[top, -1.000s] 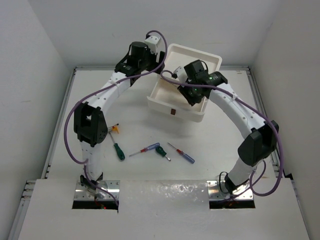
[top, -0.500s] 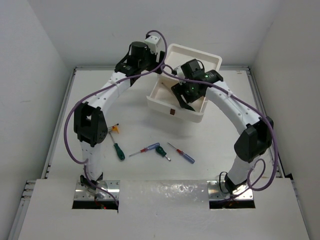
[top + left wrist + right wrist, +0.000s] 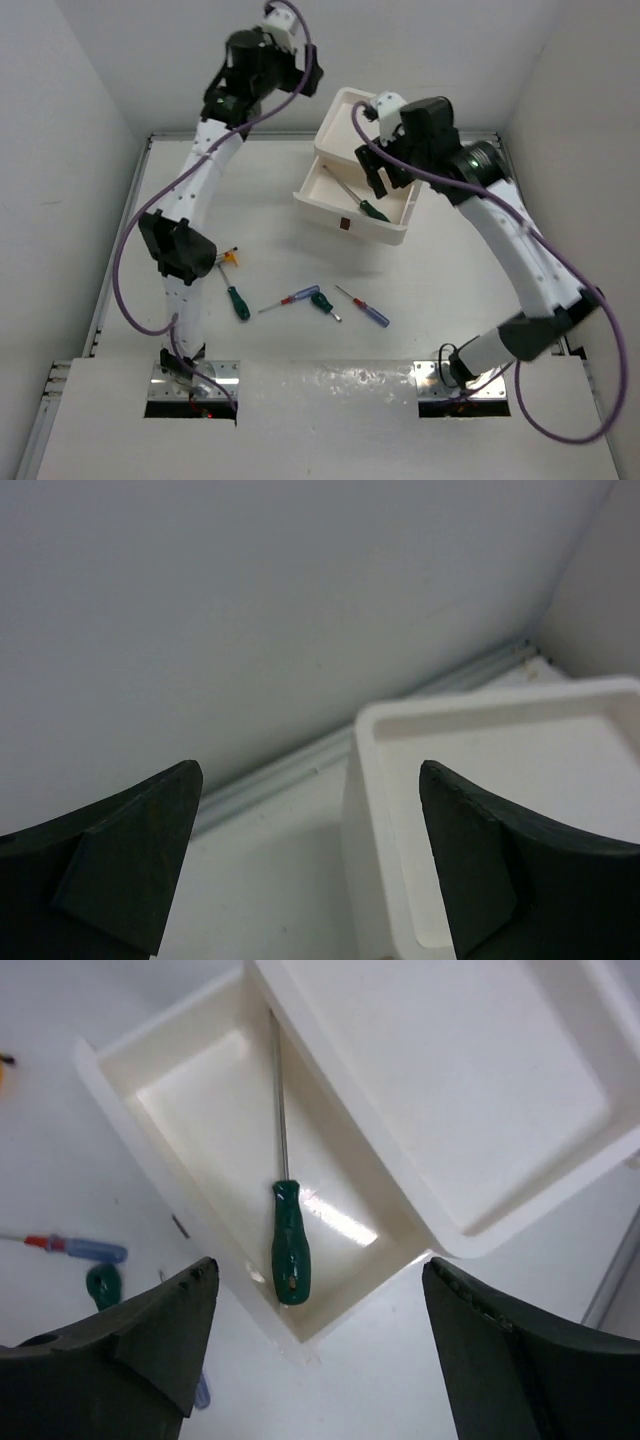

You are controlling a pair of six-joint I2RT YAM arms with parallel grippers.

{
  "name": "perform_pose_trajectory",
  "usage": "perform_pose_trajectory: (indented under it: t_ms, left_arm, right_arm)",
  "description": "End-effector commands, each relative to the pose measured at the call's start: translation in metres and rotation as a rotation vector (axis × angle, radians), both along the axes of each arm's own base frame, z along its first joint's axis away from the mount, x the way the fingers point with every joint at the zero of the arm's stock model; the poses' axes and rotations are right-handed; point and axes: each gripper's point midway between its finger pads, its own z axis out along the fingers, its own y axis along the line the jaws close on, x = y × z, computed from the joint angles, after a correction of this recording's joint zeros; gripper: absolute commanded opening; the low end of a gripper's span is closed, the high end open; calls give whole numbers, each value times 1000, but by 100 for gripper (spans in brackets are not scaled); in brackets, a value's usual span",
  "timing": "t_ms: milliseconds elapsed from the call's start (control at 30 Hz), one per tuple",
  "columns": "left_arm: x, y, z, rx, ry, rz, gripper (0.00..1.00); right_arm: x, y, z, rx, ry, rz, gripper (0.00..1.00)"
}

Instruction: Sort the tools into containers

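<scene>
Green plastic on white: the long green-handled screwdriver [image 3: 287, 1245] lies flat inside the pulled-out drawer [image 3: 200, 1120], its handle toward the drawer's front wall and its thin shaft running back under the white unit [image 3: 450, 1090]. It touches nothing but the drawer floor.

My right gripper [image 3: 318, 1270] hangs directly above it, jaws spread wide and holding nothing. My left gripper [image 3: 310, 770] is raised high by the back wall, to the left of the unit, its jaws also wide apart and empty.

Five more tools lie loose on the table [image 3: 440, 290], between the unit and the front edge, left of centre: an orange-handled tool, a short green screwdriver [image 3: 237, 302], a red-handled screwdriver [image 3: 292, 298] just beside a stubby green screwdriver [image 3: 323, 302], and a blue-handled screwdriver [image 3: 368, 309].

As I judge it, one tool is delivered and most of the sorting remains. The next move calls for one arm to come down to the loose group and set its jaws square across a handle — the red and stubby green pair lie close enough that a careless approach could nudge both. Whether another drawer must be drawn out first, I cannot tell from here.

No brand, label or writing can be read anywhere — the small dark tab [image 3: 346, 224] on the drawer front shows no lettering.
</scene>
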Motion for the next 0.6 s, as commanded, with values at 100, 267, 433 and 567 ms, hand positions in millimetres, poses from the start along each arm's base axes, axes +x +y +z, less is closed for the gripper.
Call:
perform_pose_trajectory:
  t_ms: [100,267,433,567]
  left_arm:
    - [-58,154,106,71,-170,197,86]
    - [-94,309,26,59,103,470,80]
    - [-148,377,-33,49,225,587,80]
    - [-173,377,-80,43,300,618,81]
  right_arm:
    - [-74,61,11,91,-122,180,79]
    - [-129,127,-98,-264,50,444,83]
    - [-164,158,-166,-135,198,472,82]
    - [-170,148,-235,-182,298,399,84]
